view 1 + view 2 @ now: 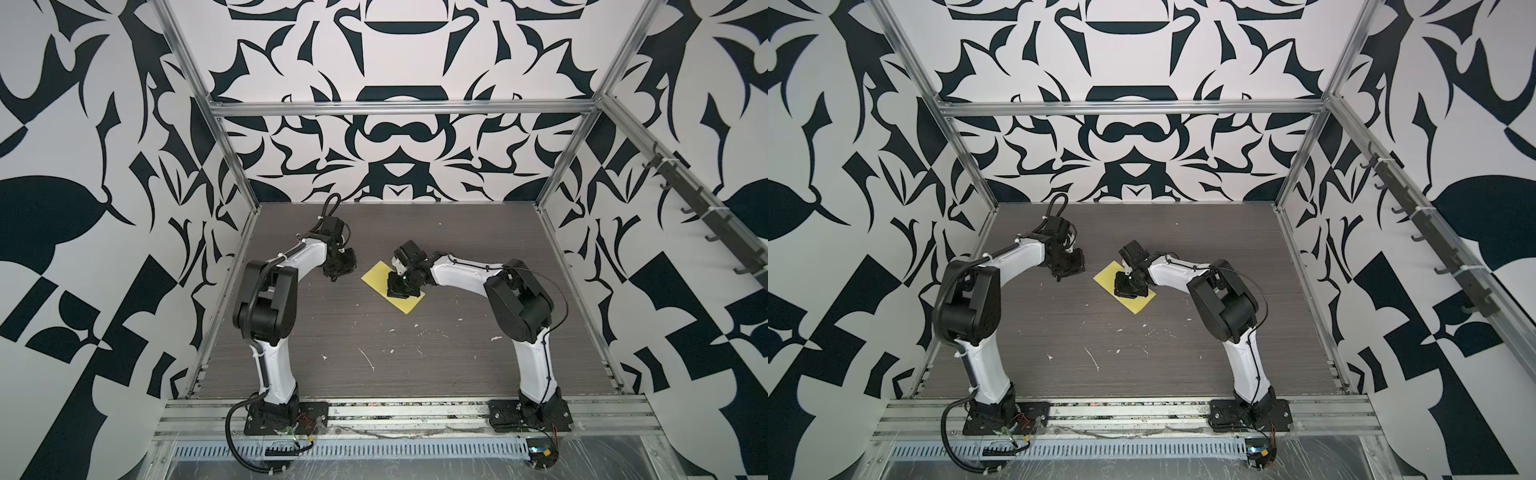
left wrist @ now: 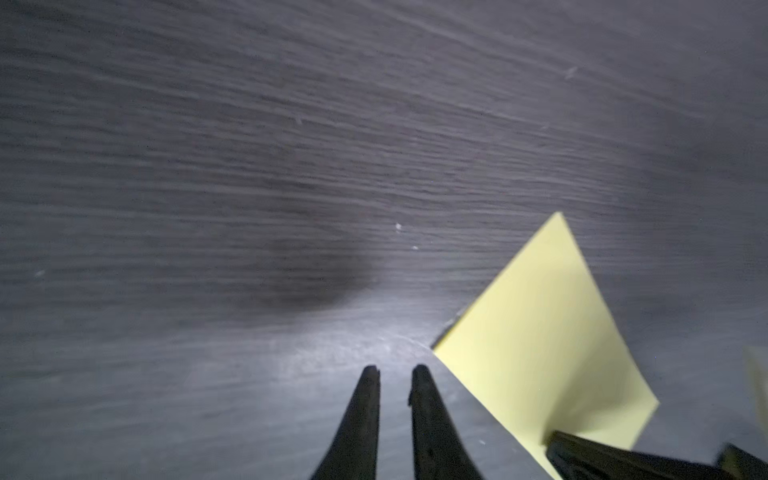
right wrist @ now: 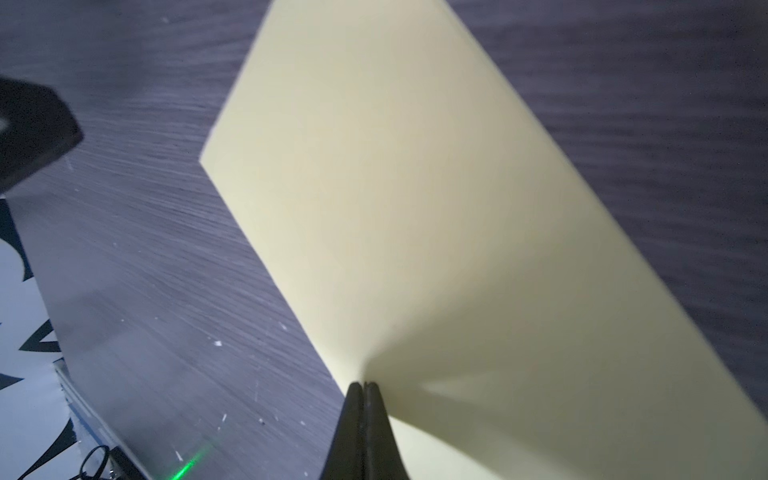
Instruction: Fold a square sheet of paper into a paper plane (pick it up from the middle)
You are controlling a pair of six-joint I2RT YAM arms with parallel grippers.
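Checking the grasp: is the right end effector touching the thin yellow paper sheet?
Touching. In the right wrist view the right end effector pinches the thin yellow paper sheet, puckering it.

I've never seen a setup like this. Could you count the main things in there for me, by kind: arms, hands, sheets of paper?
Robot arms: 2 (left arm, right arm)
Hands: 2 (left hand, right hand)
Yellow paper sheet: 1
Total: 5

Black-and-white patterned walls (image 1: 83, 124), grey woodgrain tabletop (image 1: 415, 353)
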